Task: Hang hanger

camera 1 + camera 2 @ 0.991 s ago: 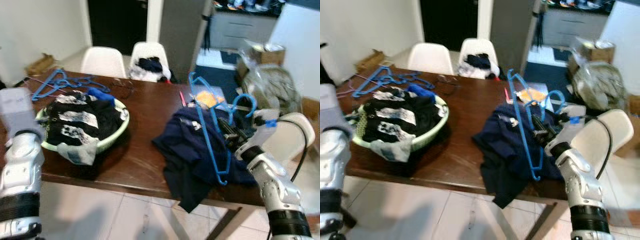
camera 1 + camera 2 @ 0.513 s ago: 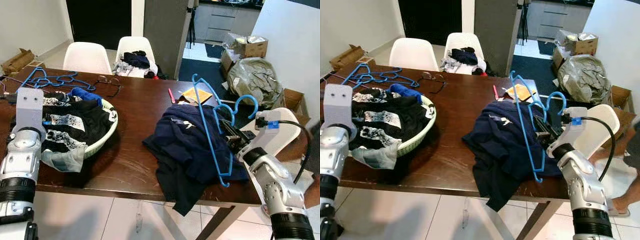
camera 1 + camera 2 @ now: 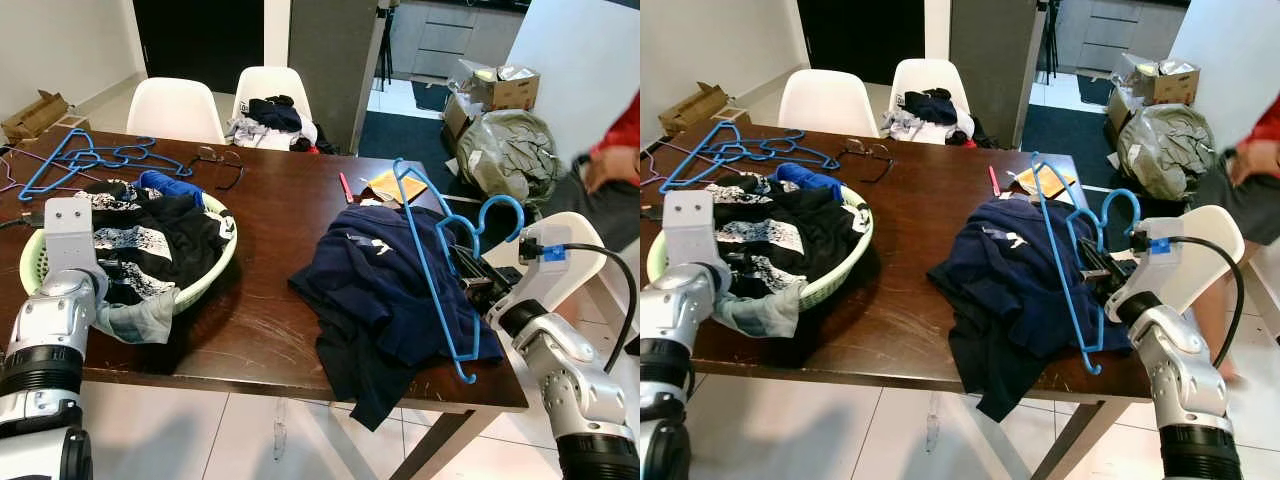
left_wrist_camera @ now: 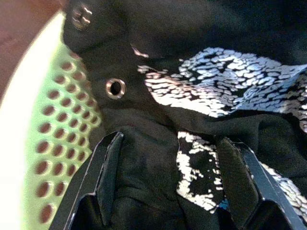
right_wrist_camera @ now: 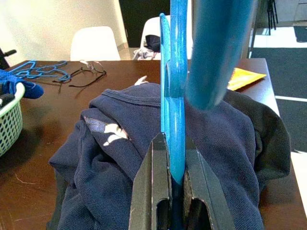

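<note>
Right wrist view gives you the grip itself: the right gripper [image 5: 175,184] is clamped on the blue hanger [image 3: 437,262], which stands upright over the navy polo shirt [image 3: 385,290] on the wooden table [image 3: 270,320]. Left wrist view shows you the left gripper [image 4: 172,179] spread wide above black-and-white printed clothes [image 4: 225,86] in the green laundry basket [image 4: 43,143]; you'll find no readable writing anywhere.
</note>
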Tool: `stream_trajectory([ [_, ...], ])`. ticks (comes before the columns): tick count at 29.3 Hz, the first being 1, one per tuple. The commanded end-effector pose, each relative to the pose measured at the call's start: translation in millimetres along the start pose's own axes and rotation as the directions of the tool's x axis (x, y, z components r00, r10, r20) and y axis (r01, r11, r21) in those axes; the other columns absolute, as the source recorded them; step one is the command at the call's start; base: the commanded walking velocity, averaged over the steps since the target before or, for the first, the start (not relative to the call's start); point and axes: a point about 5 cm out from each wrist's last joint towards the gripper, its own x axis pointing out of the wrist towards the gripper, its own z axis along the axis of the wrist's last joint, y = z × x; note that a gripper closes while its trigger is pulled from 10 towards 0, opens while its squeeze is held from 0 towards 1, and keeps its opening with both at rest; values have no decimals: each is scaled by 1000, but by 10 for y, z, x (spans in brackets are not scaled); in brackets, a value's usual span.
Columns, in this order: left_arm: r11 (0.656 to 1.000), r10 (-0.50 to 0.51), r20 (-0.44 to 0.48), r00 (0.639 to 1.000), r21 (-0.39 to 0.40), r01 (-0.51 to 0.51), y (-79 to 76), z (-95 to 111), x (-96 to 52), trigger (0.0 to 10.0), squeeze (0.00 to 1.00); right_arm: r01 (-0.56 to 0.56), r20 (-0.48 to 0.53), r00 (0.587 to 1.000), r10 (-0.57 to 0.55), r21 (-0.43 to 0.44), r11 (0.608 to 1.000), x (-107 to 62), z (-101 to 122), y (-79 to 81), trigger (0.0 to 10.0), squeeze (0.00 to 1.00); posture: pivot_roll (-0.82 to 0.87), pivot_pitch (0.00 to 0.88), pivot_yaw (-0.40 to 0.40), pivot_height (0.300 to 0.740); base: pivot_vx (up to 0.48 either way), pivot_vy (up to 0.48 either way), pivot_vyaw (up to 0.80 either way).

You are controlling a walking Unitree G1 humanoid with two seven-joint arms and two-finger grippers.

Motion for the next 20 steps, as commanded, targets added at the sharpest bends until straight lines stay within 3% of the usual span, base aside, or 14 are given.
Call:
stream_trajectory([
  [1,999,-40,-112,993,-32,37,-76,-239,16,10000,0,10,-4,1000,-10,-6,1000,-30,33,-27,10000,0,19,102,-92,740,0,0,0],
  [7,997,-59,-182,981,-54,50,-163,-299,-17,10000,0,23,-17,1000,-23,-23,999,-32,44,-59,10000,0,15,109,-93,740,0,0,0],
  [14,997,-57,-193,979,-65,45,-186,-322,-45,10000,0,30,-22,999,-30,-26,999,-25,46,-71,10000,0,17,112,-98,740,0,0,0],
  [15,997,-55,-195,979,-66,43,-189,-335,-58,9020,0,33,-23,999,-34,-29,999,-18,47,-75,10000,0,19,112,-100,740,0,0,0],
  [17,997,-55,-195,979,-66,43,-189,-335,-58,9020,0,33,-23,999,-34,-29,999,-18,47,-75,10000,0,19,112,-100,740,0,0,0],
  [18,996,-55,-193,980,-75,42,-187,-342,-65,627,0,37,-24,999,-37,-29,999,-11,47,-78,10000,0,21,112,-102,740,0,0,0],
  [19,996,-55,-193,980,-75,42,-187,-342,-65,627,0,37,-24,999,-37,-29,999,-11,47,-78,10000,0,21,112,-102,740,0,0,0],
  [20,996,-53,-190,980,-77,39,-174,-340,-65,0,0,40,-23,999,-40,-28,999,-4,48,-78,10000,0,21,111,-102,740,0,0,0],
])
